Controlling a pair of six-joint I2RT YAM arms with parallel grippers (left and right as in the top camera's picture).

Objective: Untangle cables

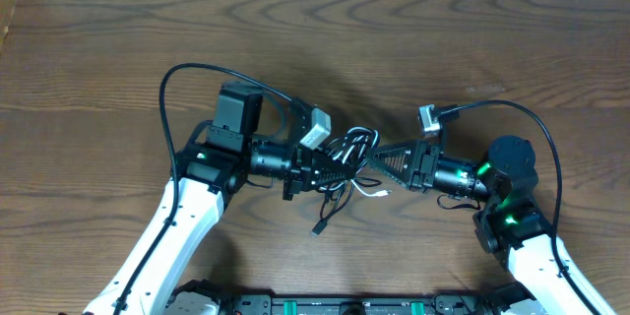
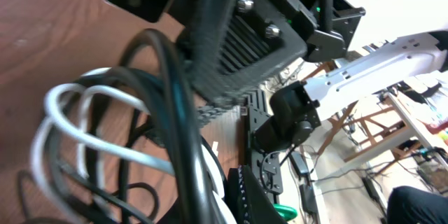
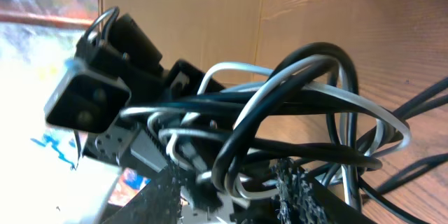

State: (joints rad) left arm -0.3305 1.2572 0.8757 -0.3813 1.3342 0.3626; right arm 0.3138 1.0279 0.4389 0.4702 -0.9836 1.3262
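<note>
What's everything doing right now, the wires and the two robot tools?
cables, black and white ones tangled in one clump between the two tools.
left tool, shut on the cables.
right tool, open, with loops of the cables passing through its gap.

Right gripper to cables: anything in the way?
Nothing visible. The right gripper is at the cables, and its wrist view shows strands looping between its fingers. The left gripper is shut on the same tangle from the opposite side, so the two grippers sit close together.
</note>
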